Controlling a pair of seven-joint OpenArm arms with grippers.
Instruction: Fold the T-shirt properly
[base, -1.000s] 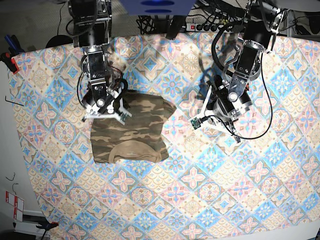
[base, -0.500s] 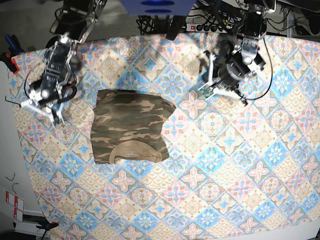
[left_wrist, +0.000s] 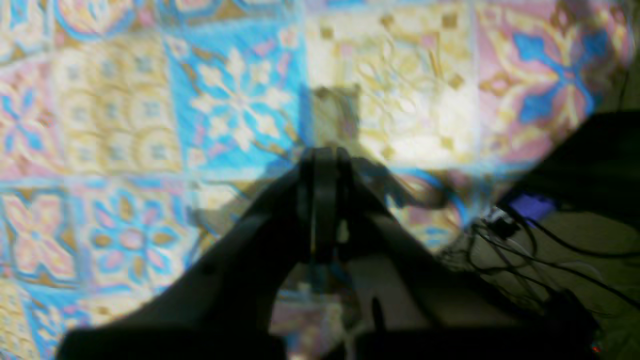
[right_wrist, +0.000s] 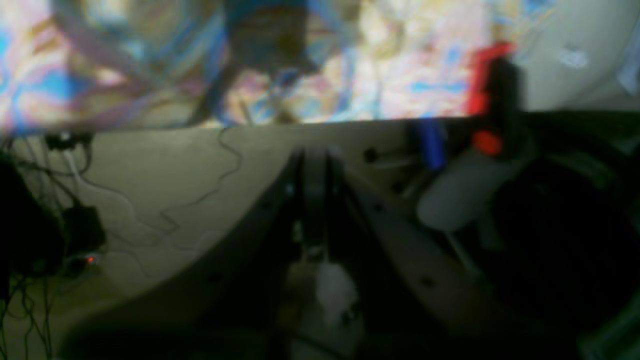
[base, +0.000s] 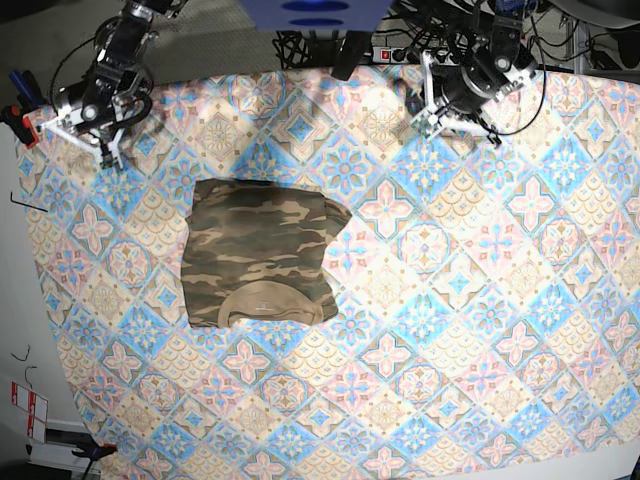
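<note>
The camouflage T-shirt (base: 258, 252) lies folded into a compact rectangle on the left half of the tablecloth (base: 450, 300), with its tan collar toward the near edge. Neither arm touches it. My right arm (base: 95, 95) hangs over the far left corner of the table, well behind the shirt. In the blurred right wrist view, my right gripper (right_wrist: 314, 155) is shut on nothing, still above the tablecloth. My left arm (base: 465, 80) sits at the far edge, right of centre. My left gripper (left_wrist: 325, 155) is shut and empty above the patterned cloth.
A red clamp (base: 18, 122) grips the table's left edge and also shows as the red clamp (right_wrist: 487, 100) in the right wrist view. A power strip (base: 420, 50) and tangled cables (left_wrist: 540, 240) lie behind the far edge.
Both arms have drawn back from the middle of the table to its far edge. The right gripper has left the shirt's far left corner. The shirt has stayed put.
</note>
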